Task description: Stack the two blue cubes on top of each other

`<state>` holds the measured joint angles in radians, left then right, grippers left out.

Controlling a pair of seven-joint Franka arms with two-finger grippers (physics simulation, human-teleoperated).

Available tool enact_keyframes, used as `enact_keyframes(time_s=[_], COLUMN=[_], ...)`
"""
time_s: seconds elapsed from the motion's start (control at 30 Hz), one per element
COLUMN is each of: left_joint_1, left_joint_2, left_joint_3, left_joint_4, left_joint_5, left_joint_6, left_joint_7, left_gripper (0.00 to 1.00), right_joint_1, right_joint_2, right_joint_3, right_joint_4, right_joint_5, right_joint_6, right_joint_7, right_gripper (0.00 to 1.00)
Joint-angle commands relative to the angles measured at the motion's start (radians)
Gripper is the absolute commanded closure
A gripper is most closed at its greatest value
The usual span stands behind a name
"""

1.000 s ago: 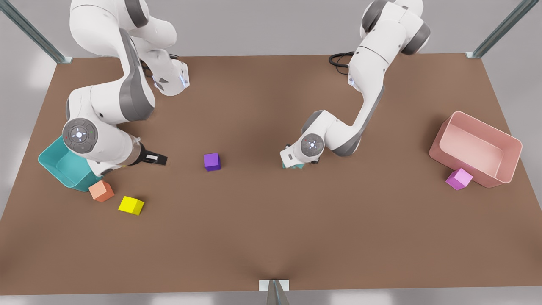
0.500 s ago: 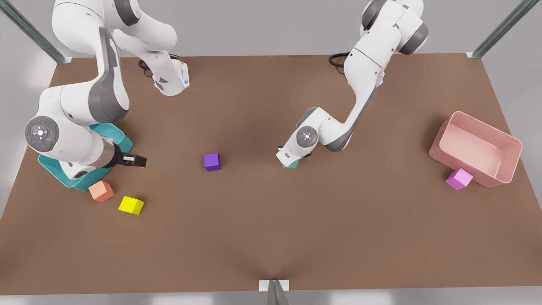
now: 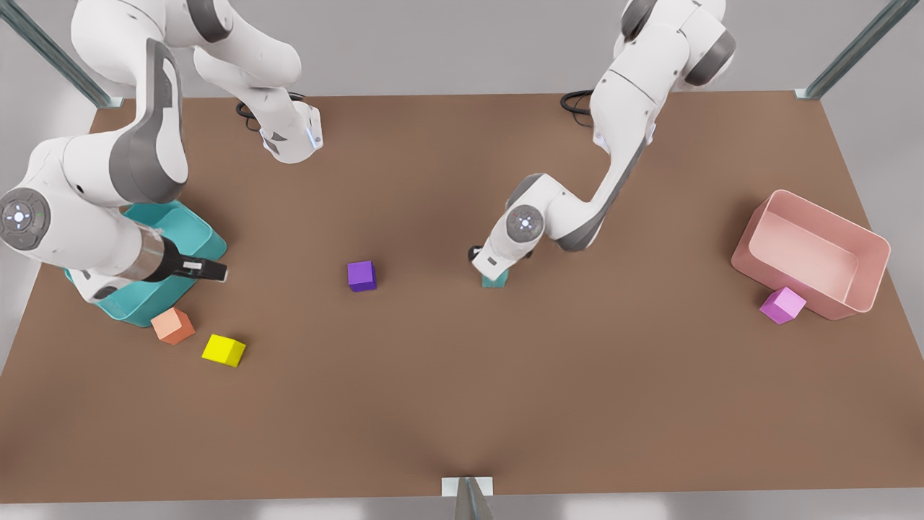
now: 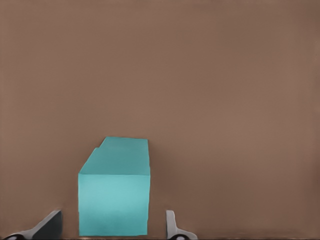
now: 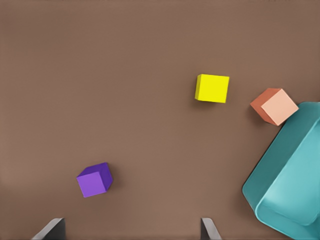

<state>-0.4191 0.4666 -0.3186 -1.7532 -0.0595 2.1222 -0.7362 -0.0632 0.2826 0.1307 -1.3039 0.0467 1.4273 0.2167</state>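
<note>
**Gripper hangs open over teal cubes at mid-table**

The left gripper [image 3: 491, 270] points down at mid-table onto the small teal cubes [image 3: 495, 280], which sit on the brown tabletop [image 3: 462, 404] and of which the front view shows just a sliver. In the left wrist view the left gripper [image 4: 113, 227] has a dark fingertip [image 4: 50, 225] on either side of the teal cubes [image 4: 114, 205], with a strip of table between each tip and the teal sides, so the jaws are spread and touch nothing. The teal shape there shows a notched far edge, which suggests one cube on top of the other, though the seam between them cannot be made out.

The right gripper [image 3: 211, 271] waits at the front view's left, pointing down high above the table beside the large teal plastic bin [image 3: 206, 235]. The right wrist view shows its fingers [image 5: 207, 229] wide apart and holding nothing.

A small purple cube [image 3: 362, 275] lies well apart from the teal cubes, towards the front view's left. A peach-orange cube [image 3: 172, 325] sits just beside the teal bin, and a yellow cube [image 3: 223, 349] is near it. At the front view's right, a magenta cube [image 3: 782, 305] rests against a pink plastic bin [image 3: 747, 256].
</note>
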Motion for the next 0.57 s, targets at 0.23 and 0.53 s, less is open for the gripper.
enact_keyframes(time_s=[0.23, 0.53], left_joint_1=[0.417, 0.353], left_joint_2=[-0.204, -0.275], left_joint_3=[-0.014, 0.202], left_joint_4=[0.439, 0.311], left_joint_5=[0.158, 0.106], left_joint_6=[-0.969, -0.88], left_joint_7=[0.576, 0.722], left_gripper=[0.0, 0.0], right_joint_1=[-0.001, -0.009], right_joint_2=[-0.022, -0.019], right_joint_3=[0.004, 0.003], right_joint_4=[-0.012, -0.006], right_joint_5=[-0.03, -0.015], right_joint_6=[-0.054, -0.045], right_joint_7=[-0.212, -0.254], right_gripper=[0.0, 0.0])
